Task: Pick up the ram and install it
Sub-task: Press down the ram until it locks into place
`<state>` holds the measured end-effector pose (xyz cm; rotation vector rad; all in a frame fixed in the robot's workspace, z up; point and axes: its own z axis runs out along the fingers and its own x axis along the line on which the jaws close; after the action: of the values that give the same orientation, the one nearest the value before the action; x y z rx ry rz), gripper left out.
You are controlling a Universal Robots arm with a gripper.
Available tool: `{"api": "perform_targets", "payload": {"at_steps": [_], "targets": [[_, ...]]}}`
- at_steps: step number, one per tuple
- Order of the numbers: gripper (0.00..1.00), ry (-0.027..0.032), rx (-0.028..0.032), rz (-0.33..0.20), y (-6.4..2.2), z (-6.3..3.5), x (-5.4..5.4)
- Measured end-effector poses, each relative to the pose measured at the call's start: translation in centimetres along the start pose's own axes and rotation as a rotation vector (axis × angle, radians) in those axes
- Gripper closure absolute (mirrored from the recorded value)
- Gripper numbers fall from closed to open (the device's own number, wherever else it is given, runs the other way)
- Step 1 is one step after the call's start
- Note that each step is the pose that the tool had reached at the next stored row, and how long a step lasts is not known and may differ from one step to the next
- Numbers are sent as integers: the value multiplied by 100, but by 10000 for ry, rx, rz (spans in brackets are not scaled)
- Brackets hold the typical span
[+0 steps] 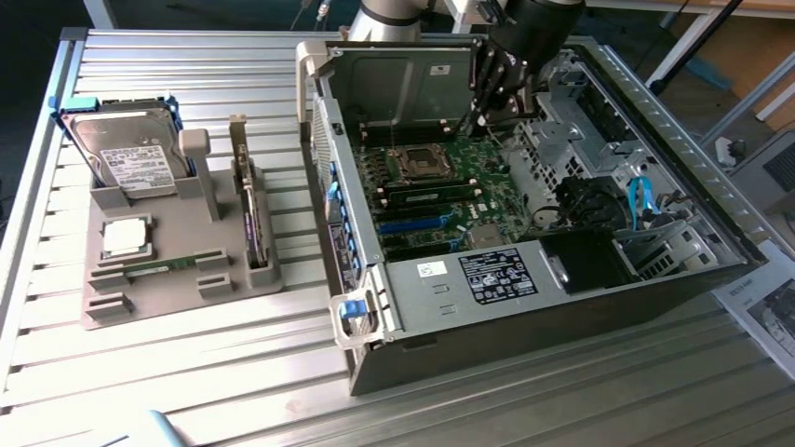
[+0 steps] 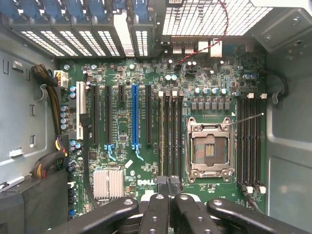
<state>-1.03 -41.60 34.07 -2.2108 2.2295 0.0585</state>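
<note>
The ram (image 1: 162, 267), a thin green stick, stands on its long edge in a slot of the grey holder (image 1: 186, 298) on the table, at the exterior view's left, outside the computer case (image 1: 522, 279). My gripper (image 1: 487, 119) hangs inside the open case, over the far end of the green motherboard (image 1: 435, 186), well away from the ram. In the wrist view my gripper (image 2: 168, 187) has its black fingertips pressed together with nothing between them, above the board's edge near the memory slots (image 2: 170, 136). A thin pale green edge runs along the slot (image 2: 161, 136) at the outer side of that bank.
The holder also carries a hard drive (image 1: 130, 158), a square silver processor (image 1: 125, 237) and an upright dark card (image 1: 255, 223). Inside the case are the open processor socket (image 2: 208, 148), a second slot bank (image 2: 248, 141), blue and black card slots (image 2: 134, 117), cables (image 2: 48, 97) and a drive cage (image 1: 410, 84).
</note>
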Motion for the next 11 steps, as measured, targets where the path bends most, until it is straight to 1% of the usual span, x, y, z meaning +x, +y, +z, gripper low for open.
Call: {"api": "perform_targets", "payload": {"at_steps": [11], "targets": [[90, 0, 0, 1, 0, 0, 0]]}}
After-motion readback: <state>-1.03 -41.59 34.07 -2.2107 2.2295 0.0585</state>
